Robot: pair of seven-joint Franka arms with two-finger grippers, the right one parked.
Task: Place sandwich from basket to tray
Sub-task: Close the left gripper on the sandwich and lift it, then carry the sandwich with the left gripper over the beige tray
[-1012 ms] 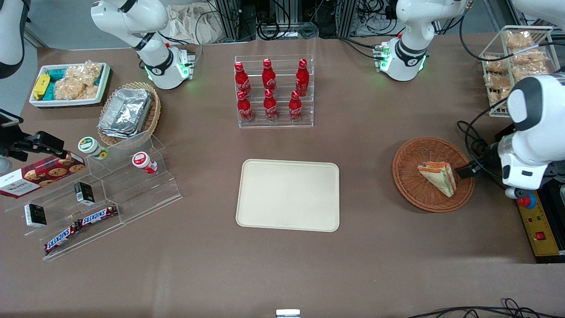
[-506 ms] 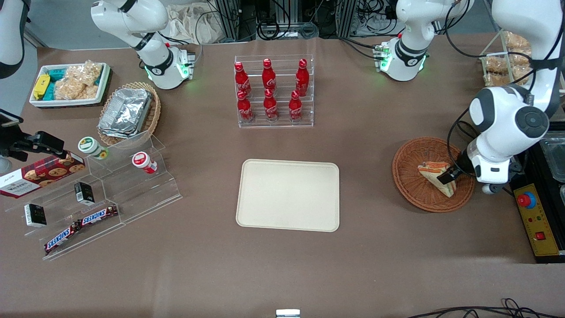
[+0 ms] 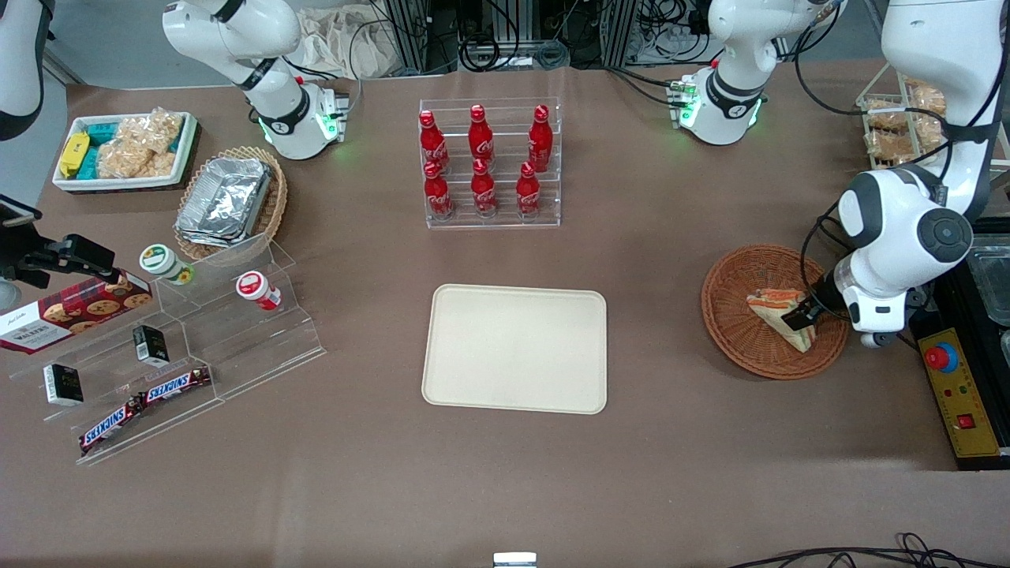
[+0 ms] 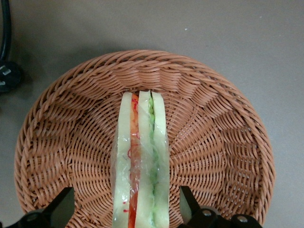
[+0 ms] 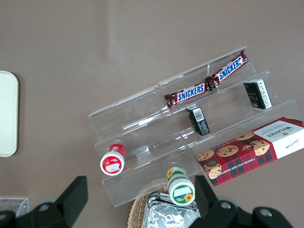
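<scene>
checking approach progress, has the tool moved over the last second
Yes. The tool came in over the basket rim and now straddles the sandwich, open.

Arm shell: glossy white rounded left arm (image 3: 907, 229), dark grey joint caps showing.
Gripper: matte black two-finger gripper (image 4: 127, 209), fingers spread wide.
Cables: black cables (image 3: 821, 237) looping alongside the wrist.
Base: green lights glowing.
</scene>
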